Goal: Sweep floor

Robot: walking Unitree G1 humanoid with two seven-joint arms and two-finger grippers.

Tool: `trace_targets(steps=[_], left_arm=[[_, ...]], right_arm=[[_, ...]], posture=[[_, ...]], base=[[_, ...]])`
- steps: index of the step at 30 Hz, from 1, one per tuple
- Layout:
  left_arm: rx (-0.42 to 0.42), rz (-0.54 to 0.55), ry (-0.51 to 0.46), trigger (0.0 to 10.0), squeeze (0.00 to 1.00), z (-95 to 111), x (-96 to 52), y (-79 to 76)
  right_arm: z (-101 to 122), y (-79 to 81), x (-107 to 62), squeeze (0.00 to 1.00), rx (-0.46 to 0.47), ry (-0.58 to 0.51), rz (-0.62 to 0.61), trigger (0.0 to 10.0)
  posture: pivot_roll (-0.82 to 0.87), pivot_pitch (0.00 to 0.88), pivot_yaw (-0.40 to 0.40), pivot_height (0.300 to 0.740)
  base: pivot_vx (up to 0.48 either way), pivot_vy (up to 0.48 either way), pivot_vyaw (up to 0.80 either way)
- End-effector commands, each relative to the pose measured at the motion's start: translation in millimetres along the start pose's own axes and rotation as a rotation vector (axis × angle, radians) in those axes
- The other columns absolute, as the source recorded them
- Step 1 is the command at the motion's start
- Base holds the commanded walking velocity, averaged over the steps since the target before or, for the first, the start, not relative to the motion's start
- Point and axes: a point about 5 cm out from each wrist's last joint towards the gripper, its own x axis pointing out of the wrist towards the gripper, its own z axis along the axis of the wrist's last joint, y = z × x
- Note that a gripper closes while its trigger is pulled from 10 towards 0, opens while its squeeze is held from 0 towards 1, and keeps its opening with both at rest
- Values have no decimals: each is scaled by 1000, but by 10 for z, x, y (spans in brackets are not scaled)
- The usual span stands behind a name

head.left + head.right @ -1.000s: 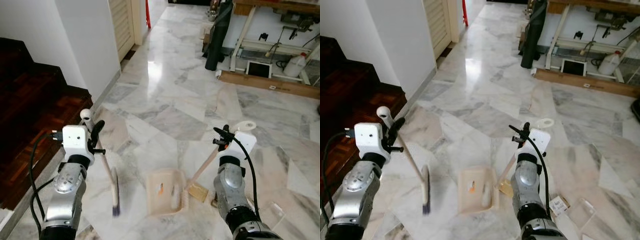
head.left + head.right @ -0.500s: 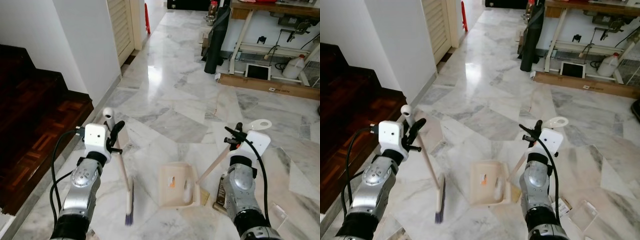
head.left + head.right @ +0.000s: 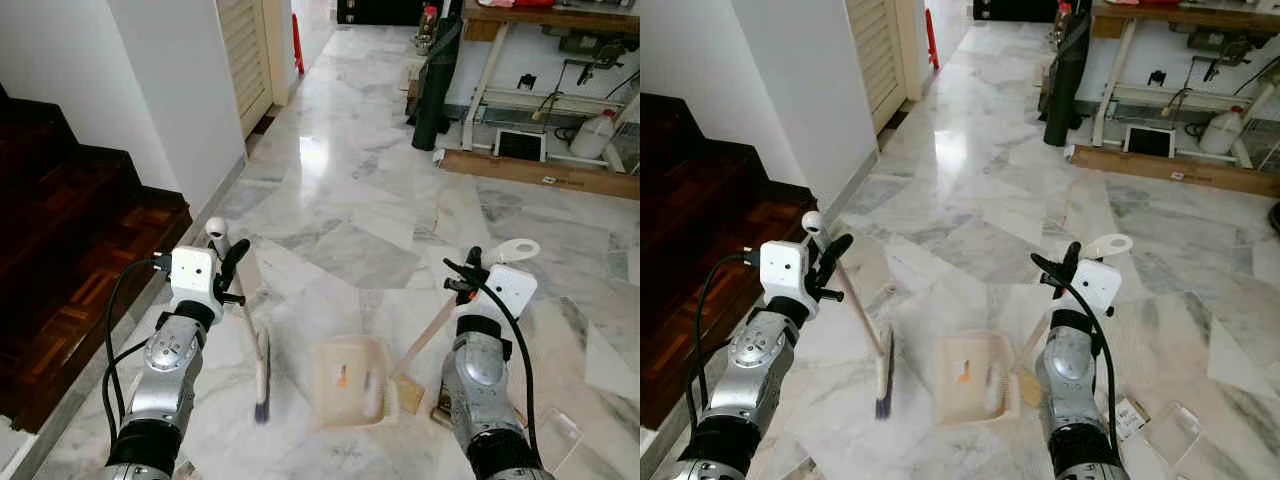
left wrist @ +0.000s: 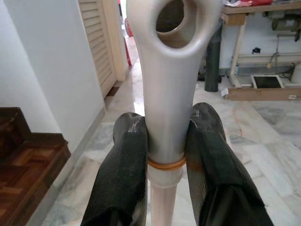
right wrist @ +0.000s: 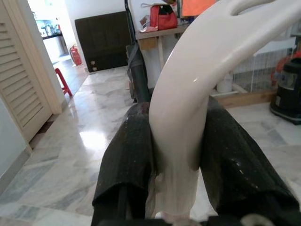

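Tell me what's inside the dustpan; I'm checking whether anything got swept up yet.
Inside the dustpan a small orange mark shows on its floor, label or scrap unclear. No dirt pile is visible; the back edge is blurred.

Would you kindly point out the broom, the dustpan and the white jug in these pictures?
broom (image 3: 261,378): left eye view, on the brush head.
dustpan (image 3: 347,380): left eye view, on the tray.
white jug (image 3: 597,133): left eye view, on its body.

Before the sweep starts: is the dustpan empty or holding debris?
Cannot tell. The dustpan, held by the right gripper, shows an orange mark inside; whether label or debris is unclear.
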Motion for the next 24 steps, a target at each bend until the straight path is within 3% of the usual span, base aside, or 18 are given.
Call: trace_targets(steps=[1, 16, 24], left_arm=[[17, 29, -45, 10000, 0, 68, 22, 50], [8, 79, -77, 10000, 0, 42, -90, 41], [9, 76, -75, 10000, 0, 31, -118, 31]], right_arm=[[102, 31, 20, 0, 5, -45, 15, 10000], [80, -50, -124, 0, -19, -37, 28, 10000], [73, -78, -166, 0, -25, -33, 21, 10000]], posture=[[44, 0, 32, 740], [46, 0, 16, 740], [47, 0, 19, 740]], base=[[0, 0, 0], [0, 0, 0], [0, 0, 716]])
